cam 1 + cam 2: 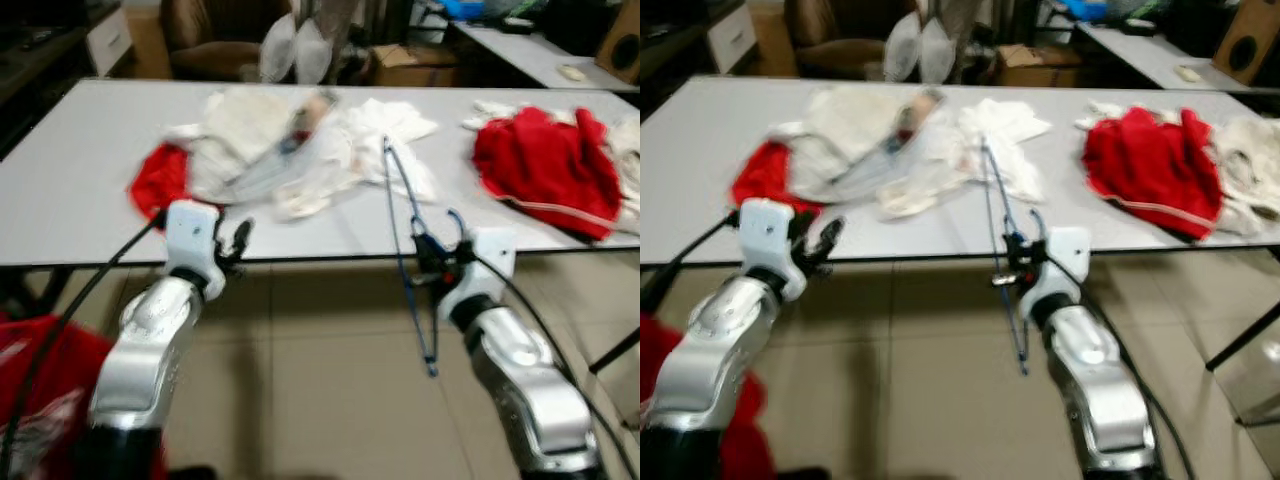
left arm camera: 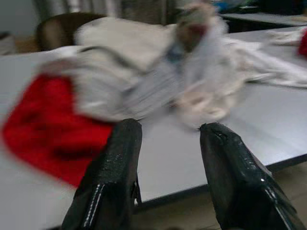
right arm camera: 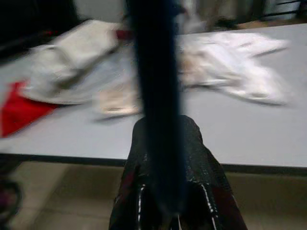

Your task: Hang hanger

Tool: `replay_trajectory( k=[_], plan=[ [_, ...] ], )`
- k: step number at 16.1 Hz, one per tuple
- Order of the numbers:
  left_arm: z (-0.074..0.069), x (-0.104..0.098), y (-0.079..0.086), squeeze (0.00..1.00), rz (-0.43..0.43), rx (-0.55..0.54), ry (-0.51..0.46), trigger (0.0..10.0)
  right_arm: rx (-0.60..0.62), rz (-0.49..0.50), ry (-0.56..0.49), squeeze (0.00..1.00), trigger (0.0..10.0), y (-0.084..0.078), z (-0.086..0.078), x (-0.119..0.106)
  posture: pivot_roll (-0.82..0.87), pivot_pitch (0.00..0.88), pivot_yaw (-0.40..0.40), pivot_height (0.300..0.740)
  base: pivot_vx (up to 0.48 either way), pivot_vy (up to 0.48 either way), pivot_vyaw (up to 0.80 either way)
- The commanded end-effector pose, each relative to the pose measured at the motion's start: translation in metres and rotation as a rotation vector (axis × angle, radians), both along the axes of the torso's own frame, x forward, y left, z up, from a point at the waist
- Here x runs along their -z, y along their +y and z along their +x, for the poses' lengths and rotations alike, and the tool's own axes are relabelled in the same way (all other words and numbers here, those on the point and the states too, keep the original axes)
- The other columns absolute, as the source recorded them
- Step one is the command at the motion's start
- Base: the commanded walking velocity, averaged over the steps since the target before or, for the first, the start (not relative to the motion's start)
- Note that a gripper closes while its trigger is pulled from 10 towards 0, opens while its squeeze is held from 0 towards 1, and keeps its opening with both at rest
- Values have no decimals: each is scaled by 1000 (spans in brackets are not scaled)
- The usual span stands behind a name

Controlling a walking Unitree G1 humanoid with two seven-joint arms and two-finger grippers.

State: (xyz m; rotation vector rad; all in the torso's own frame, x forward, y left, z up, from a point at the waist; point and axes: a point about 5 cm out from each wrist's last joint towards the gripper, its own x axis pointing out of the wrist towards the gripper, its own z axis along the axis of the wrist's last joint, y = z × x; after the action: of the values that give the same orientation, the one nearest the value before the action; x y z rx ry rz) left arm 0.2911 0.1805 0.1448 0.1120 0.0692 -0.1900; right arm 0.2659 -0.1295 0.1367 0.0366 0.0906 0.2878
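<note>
Right tool (image 1: 432, 262) clenched on thin blue wire hanger (image 1: 405, 225), held upright just before the grey tabletop's (image 1: 90, 190) near edge, left tool (image 2: 165, 158) released, fingers apart, facing crumpled red cloth (image 2: 45, 132)

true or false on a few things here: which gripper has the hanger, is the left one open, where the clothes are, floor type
1. The right gripper holds the blue hanger. True.
2. The left gripper is shut on a red garment. False: its fingers are apart and hold nothing, in front of the table edge.
3. Red and white clothes lie on the table. True.
4. The hanger lies flat on the table. False: it is held up edge-on, in front of the table.
5. The floor is carpeted. False: it is tiled.
</note>
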Motion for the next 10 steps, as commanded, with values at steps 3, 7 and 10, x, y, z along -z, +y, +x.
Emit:
replay_trajectory(
  k=[3,7,10],
  plan=[
    [1,-4,-5,0,-5,15,-12,10000,22,-22,-22,0,10000,-7,2,-5,-58,0,-24,740,0,349,0],
    [-3,-2,-12,0,-82,46,-53,10000,19,-49,8,0,10000,-13,2,2,-70,0,-57,740,0,174,0],
    [-4,0,-18,0,-67,67,-69,10000,29,-55,8,0,10000,-18,2,3,-67,0,-58,740,0,0,0]
  ],
)
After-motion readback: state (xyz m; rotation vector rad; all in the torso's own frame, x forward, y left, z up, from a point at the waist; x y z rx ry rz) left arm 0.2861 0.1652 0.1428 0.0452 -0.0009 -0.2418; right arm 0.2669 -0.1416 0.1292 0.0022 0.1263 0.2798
